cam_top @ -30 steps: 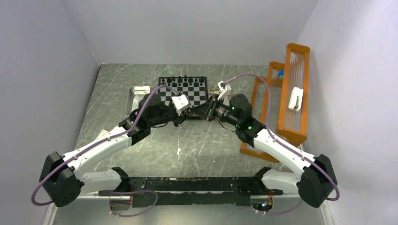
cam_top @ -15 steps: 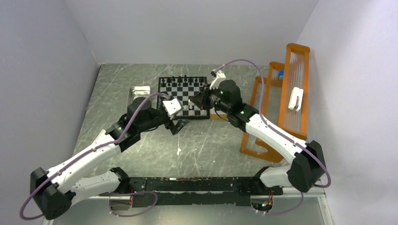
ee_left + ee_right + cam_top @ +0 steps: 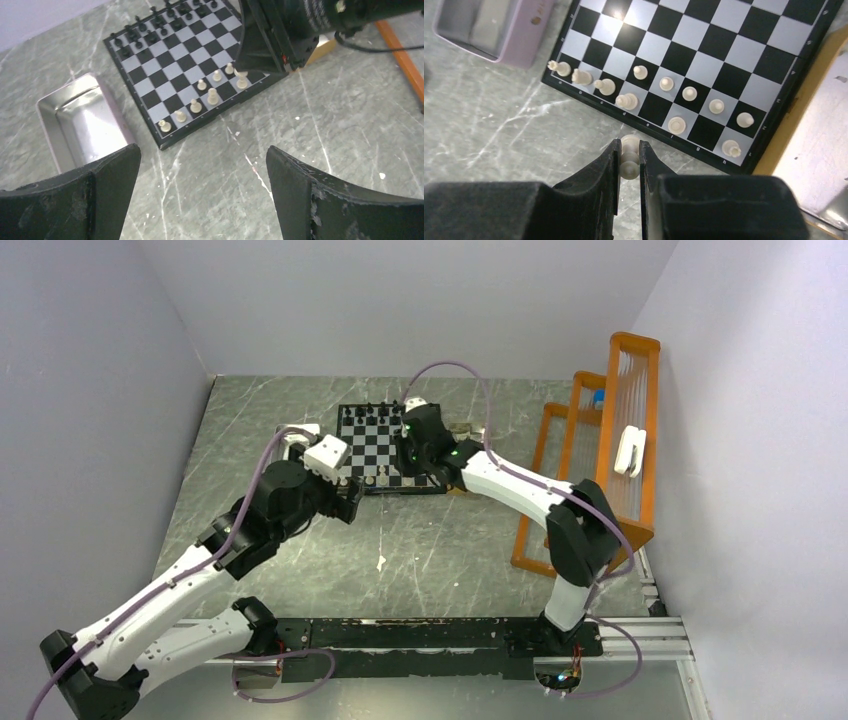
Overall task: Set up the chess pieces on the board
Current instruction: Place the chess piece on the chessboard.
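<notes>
Board sits toward the back of tabletop, square to the arms. Black men are lined along its far rows. Cream men stand on the near two rows: six on the edge row with gaps, five on the row behind, all toward the right side.

Right gripper: jaws closed on one cream piece, pinched at its waist, base poking out past the fingertips. In the wrist view it hangs just off the board's near frame, over the tabletop. It is well above the surface.

Left gripper: jaws spread wide, nothing between them, over the tabletop just short of the board's near left corner.

Tin lies just beside the board's left edge. Metal tray lies off the right edge, a tan strip between it and the board. Orange rack stands well apart at far right.
</notes>
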Available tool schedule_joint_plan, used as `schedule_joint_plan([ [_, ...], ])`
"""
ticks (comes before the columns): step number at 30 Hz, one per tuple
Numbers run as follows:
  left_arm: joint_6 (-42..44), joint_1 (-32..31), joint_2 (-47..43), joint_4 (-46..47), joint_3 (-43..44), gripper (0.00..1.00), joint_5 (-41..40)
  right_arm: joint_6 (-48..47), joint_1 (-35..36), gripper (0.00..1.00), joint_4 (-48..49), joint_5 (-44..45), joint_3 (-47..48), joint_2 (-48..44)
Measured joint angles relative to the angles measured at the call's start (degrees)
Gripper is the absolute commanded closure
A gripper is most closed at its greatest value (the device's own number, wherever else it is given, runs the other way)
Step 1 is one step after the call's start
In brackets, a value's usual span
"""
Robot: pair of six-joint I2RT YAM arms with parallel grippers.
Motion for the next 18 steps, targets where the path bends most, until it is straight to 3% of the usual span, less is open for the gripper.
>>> schedule_joint_plan([
  [13,-0.3,0.0,-15.4,-1.5,-1.7,0.00,-10.6,-1.7,2.1,0.84,-6.0,3.8,10.2,14.9],
  [18,-0.3,0.0,-16.5,-1.4,-2.4,0.00,-12.2,-1.6,2.2,0.84,-7.5,4.8,11.8,16.9],
])
